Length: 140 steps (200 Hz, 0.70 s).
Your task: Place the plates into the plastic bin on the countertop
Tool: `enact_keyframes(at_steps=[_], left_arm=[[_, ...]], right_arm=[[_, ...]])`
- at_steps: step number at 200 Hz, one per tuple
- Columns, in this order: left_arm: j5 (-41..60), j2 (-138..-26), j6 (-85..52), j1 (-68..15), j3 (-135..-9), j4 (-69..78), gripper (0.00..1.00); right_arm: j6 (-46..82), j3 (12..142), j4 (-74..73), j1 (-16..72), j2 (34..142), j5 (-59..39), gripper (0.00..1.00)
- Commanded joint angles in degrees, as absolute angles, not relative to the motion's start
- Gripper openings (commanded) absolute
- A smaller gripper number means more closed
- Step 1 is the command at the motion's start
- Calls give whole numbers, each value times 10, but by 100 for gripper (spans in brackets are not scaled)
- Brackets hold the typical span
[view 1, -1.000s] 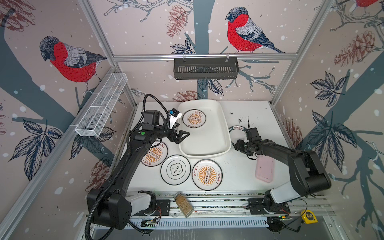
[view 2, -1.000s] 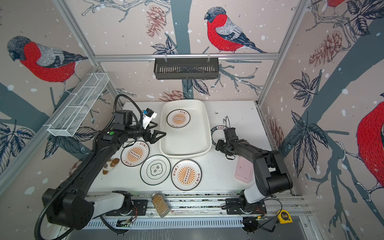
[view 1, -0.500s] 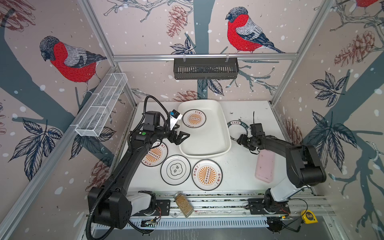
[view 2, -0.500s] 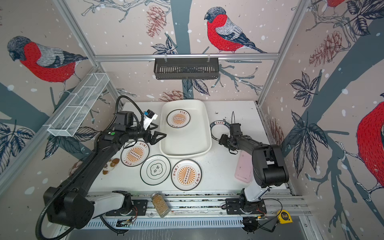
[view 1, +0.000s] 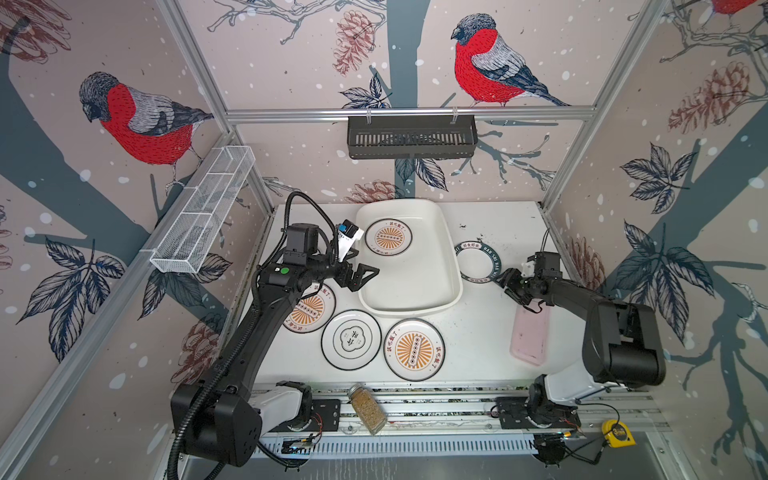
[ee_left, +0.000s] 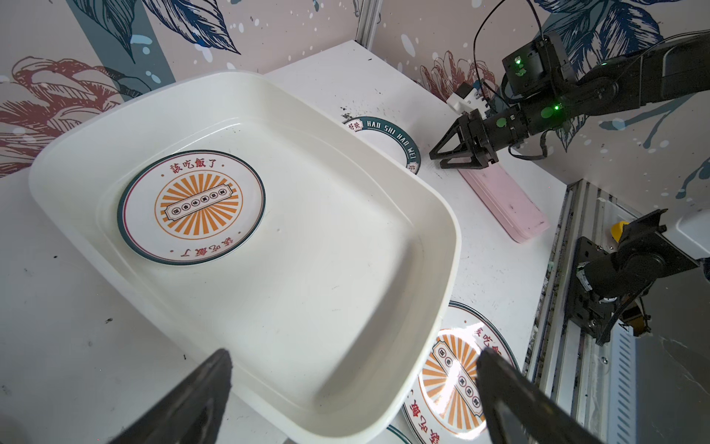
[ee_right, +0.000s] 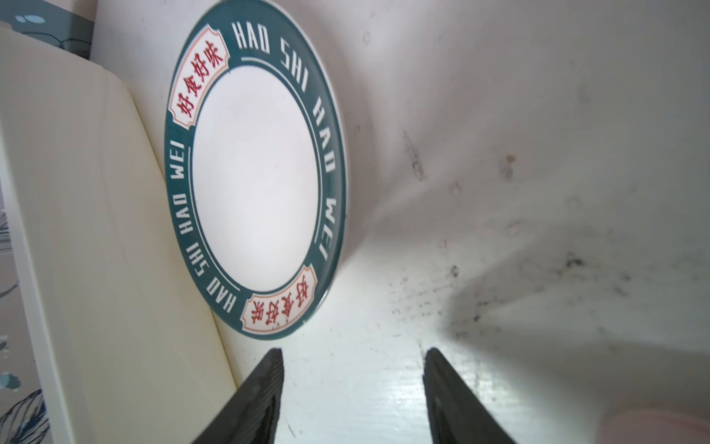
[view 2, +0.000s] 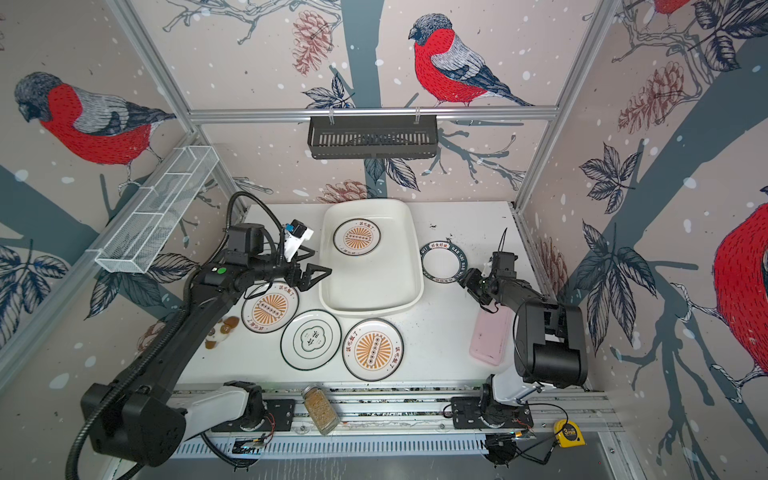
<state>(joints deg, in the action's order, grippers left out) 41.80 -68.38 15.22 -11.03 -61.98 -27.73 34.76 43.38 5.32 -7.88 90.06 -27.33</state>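
Countertop (view 1: 490,332) carries the plastic bin (view 1: 415,276) at far centre. One binned sunburst plate (view 1: 388,237) lies flat at the bin's far end. The green-banded plate (view 1: 478,262) lies just beside the bin's right wall. Along the bin's near side lie the left sunburst plate (view 1: 309,311), cloud-emblem plate (view 1: 351,339) and right sunburst plate (view 1: 414,350). The left gripper (view 1: 366,279) hovers at the bin's near-left corner, jaws wide apart, empty. The right gripper (view 1: 506,286), jaws parted and empty, sits just near-right of the green-banded plate.
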Motion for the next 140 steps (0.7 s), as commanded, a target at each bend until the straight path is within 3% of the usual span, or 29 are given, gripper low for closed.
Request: enact_keyframes(at_steps=[1,140], left_arm=[[422,-679,156,-111,-624,-281,98],[419,-680,157,-110,-628,-286,98]], right_arm=[[357,457,30,-89,922,-310,59],[354,551,-1,-120,1080,-361,41]])
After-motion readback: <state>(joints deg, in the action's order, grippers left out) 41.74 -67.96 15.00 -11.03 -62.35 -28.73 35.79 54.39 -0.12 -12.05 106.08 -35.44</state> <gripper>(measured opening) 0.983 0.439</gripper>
